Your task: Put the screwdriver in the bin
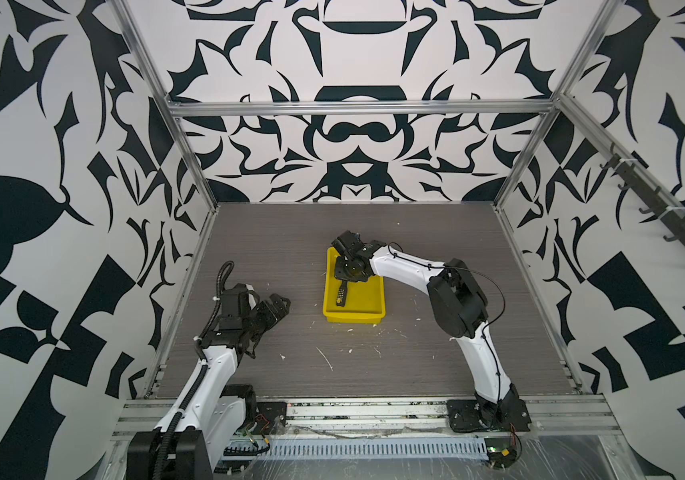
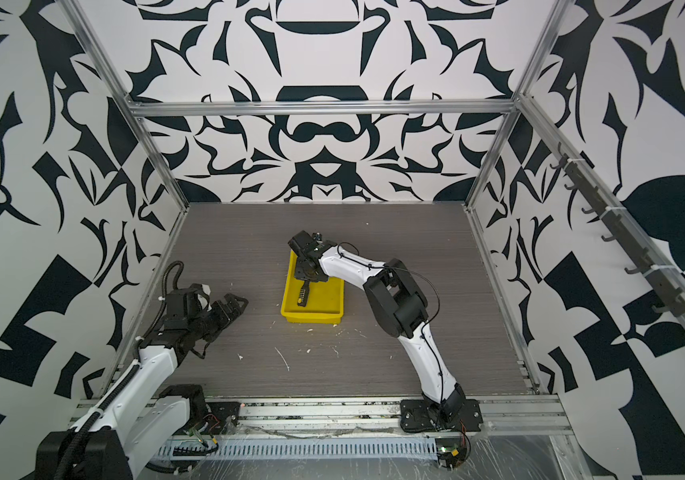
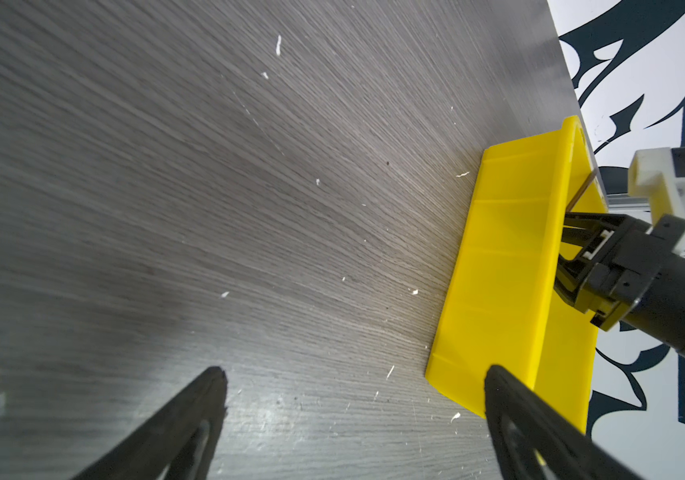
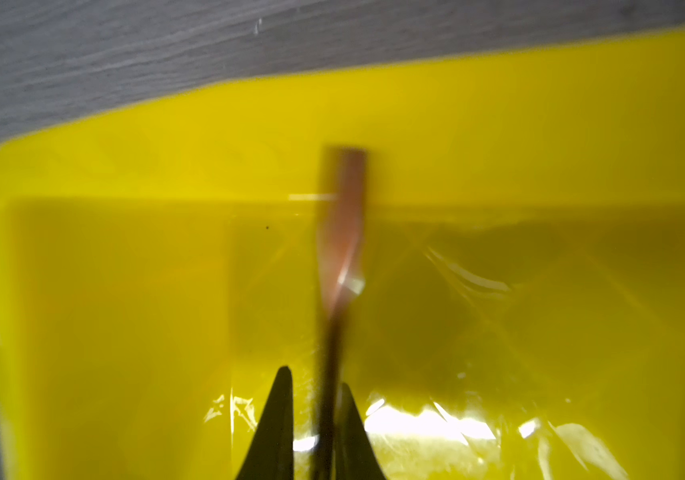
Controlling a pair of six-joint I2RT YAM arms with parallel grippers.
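Observation:
The yellow bin (image 1: 353,318) (image 2: 311,318) stands mid-table. In both top views the screwdriver (image 1: 341,296) (image 2: 303,296) lies along the bin's left side, its black dotted handle pointing toward the front. My right gripper (image 1: 349,272) (image 2: 309,270) hangs low over the bin's far half. In the right wrist view the right gripper (image 4: 315,376) is slightly open around the thin dark shaft of the screwdriver (image 4: 342,216), whose flat tip reaches the bin's (image 4: 124,291) far wall. My left gripper (image 1: 278,305) (image 2: 234,305) (image 3: 357,370) rests open and empty on the table left of the bin (image 3: 498,270).
White scraps (image 1: 324,357) litter the grey wood-grain table in front of the bin. Aluminium frame posts and patterned walls close in the table's sides and back. The arm bases sit on a rail (image 1: 374,409) along the front edge.

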